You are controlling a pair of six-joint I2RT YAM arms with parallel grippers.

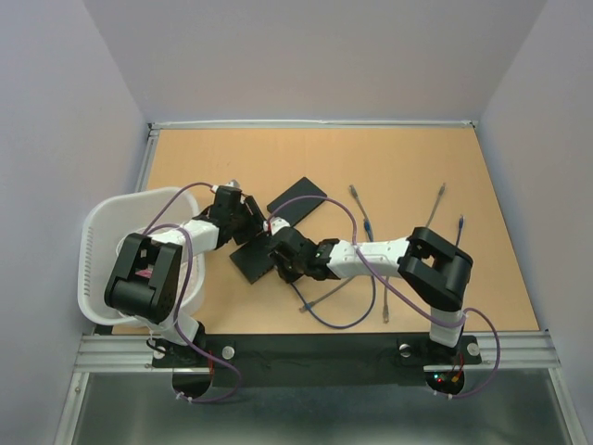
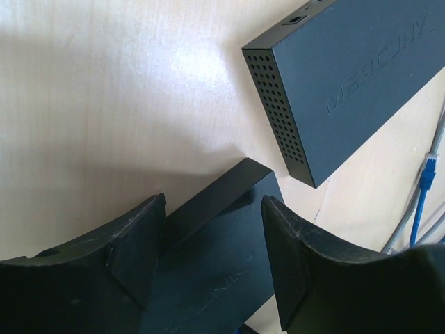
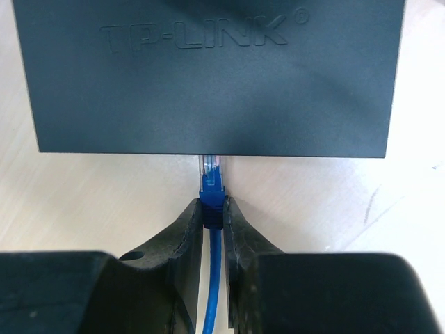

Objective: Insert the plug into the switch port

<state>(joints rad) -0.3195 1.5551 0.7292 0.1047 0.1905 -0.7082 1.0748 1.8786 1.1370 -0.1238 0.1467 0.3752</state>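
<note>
The right gripper (image 3: 213,209) has its jaws pressed together on the blue boot of the blue cable (image 3: 214,278), pinching it just behind the clear plug (image 3: 211,167). In the right wrist view the plug points to 12 o'clock. Its tip meets the near edge of the TP-LINK switch (image 3: 208,83). The port face is hidden under that edge, so whether the plug has entered a port cannot be told.

The left gripper (image 2: 214,209) has its jaws spread wide, one finger on each side of the end of the TP-LINK switch. Whether the fingers (image 2: 139,243) press on its sides cannot be told.

In the top view the TP-LINK switch lies left of the table's centre, towards the front, between the two grippers. A second unit, the MERCURY switch (image 1: 296,199), lies apart from it at 1 o'clock. The white basket (image 1: 93,232) stands at 9 o'clock, at the table edge. Loose cables (image 1: 368,222) lie at 3 o'clock, well apart from both switches
</note>
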